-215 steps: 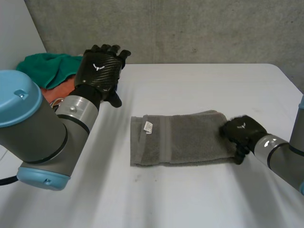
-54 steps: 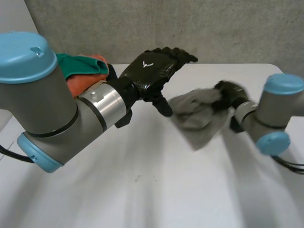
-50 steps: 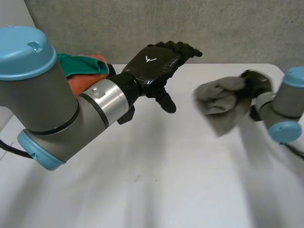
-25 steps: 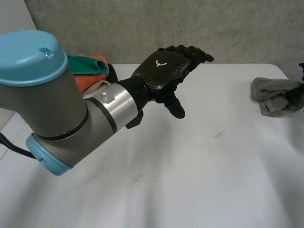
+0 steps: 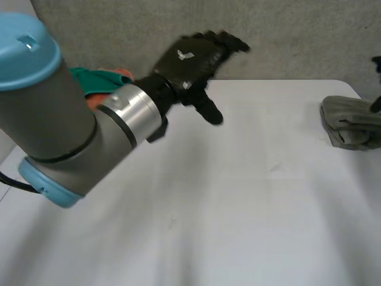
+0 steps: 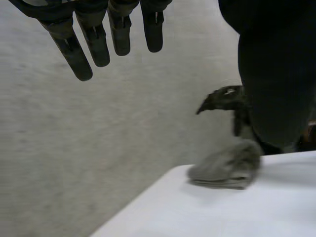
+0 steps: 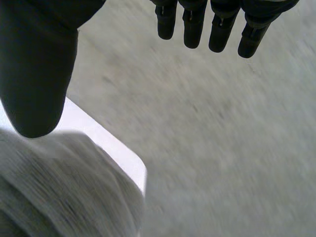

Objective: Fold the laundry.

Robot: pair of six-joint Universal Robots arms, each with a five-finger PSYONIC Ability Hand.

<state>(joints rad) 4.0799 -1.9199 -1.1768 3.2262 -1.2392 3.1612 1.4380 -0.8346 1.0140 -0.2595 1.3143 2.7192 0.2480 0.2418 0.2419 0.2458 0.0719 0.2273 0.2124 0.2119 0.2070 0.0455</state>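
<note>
At the far right corner of the worktop [image 5: 238, 196] we count one grey towel [image 5: 348, 122]. It lies in a bunched, roughly folded bundle on the surface, and the head view's edge cuts off its outer end. Its folds are hard to trace, so we cannot state how many layers it has.

We count two hands. The right hand [image 7: 34, 64] hangs above the towel. Its fingers [image 7: 193, 24] are straight and slightly spread, and they hold nothing. The thumb stands apart from them over the cloth, and we see no contact with the towel. In the head view this hand is mostly cut off at the edge.

The left hand [image 5: 187, 59] is raised above the far edge of the worktop, well apart from the towel. Its fingers [image 6: 96, 42] are straight, spread and empty.

We count two further cloths at the far left: one green cloth [image 5: 98, 82] and one orange cloth [image 5: 122, 75]. The left arm hides most of both, so we cannot tell their shape.
</note>
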